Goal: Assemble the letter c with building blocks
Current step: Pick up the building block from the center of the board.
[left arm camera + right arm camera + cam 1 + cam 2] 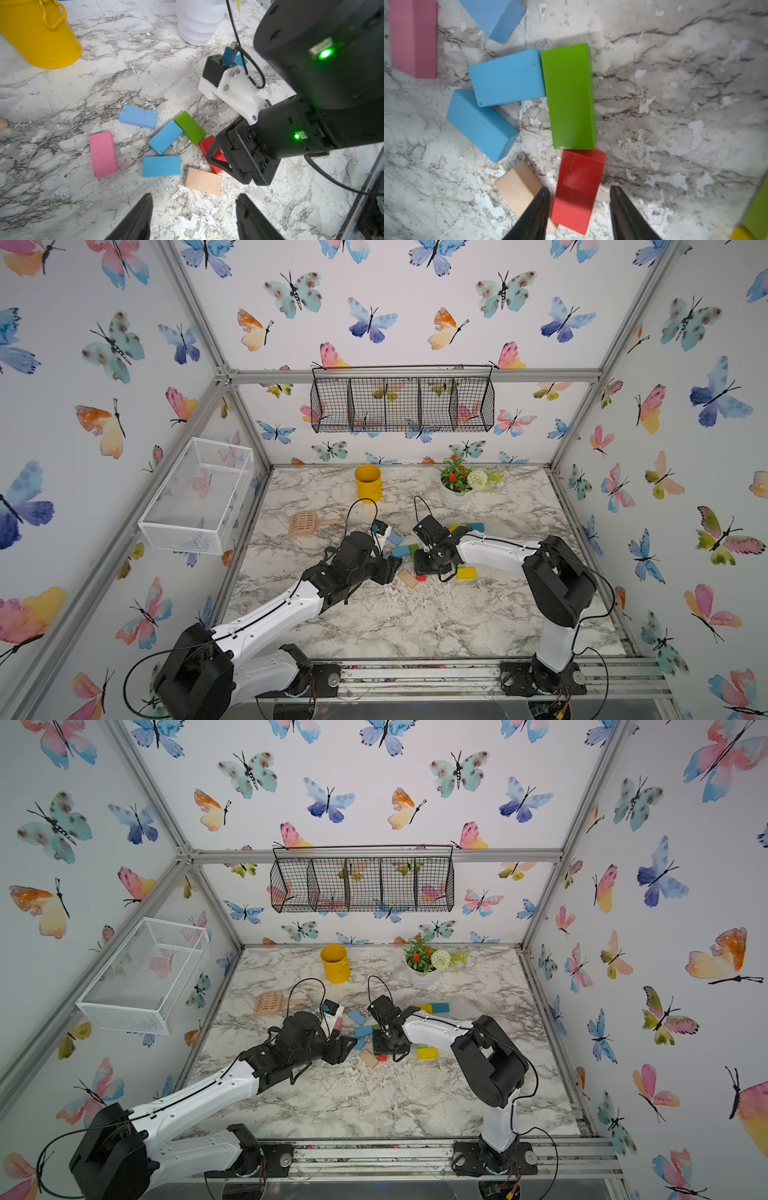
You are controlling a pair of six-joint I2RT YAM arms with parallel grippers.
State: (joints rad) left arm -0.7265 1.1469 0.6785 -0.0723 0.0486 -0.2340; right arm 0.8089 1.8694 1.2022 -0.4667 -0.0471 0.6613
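The building blocks lie in a loose cluster mid-table. In the right wrist view a green block (569, 95) has a blue block (506, 76) against its side and a red block (579, 172) at its end. A second blue block (479, 124), a tan block (517, 185), a pink block (413, 37) and a pale blue block (496, 16) lie around them. My right gripper (580, 188) is open, its fingers straddling the red block with a gap on one side. My left gripper (194, 196) is open and empty, just short of the tan block (203, 180). A yellow block (466, 573) lies beyond the right gripper (428, 572).
A yellow can (368, 483) and a white flower pot (455, 493) stand at the back. A tan slotted scoop (303, 523) lies to the left. Teal and yellow blocks (473, 526) sit behind the right arm. A white wire basket (195, 497) hangs on the left wall.
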